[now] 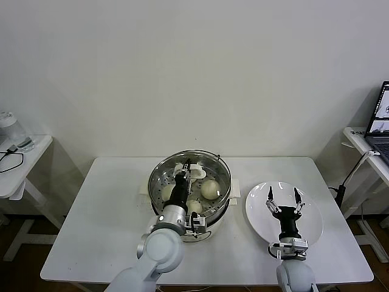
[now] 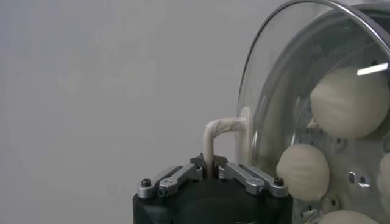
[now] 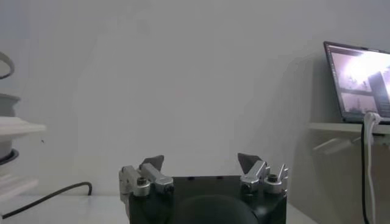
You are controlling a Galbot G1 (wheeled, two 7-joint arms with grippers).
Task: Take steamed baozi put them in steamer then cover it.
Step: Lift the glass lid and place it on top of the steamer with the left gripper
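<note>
- While the left gripper [image 2: 210, 171] pinches the lid's handle [image 2: 220, 135] between closed fingers, the lid [image 2: 268, 79] sits over the steamer [image 1: 159, 176]
- Buns [image 2: 347, 100] lie inside, under the glass
- Right gripper [image 1: 284, 199] hovers over the plate [image 1: 313, 222], fingers spread wide, empty

No legible text, labels, brands or numbers found, laptop [image 1: 381, 118] screen at far right lit, its contents too small to read

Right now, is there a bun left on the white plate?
No, the white plate is bare under the open right gripper; the buns sit in the steamer.
</note>
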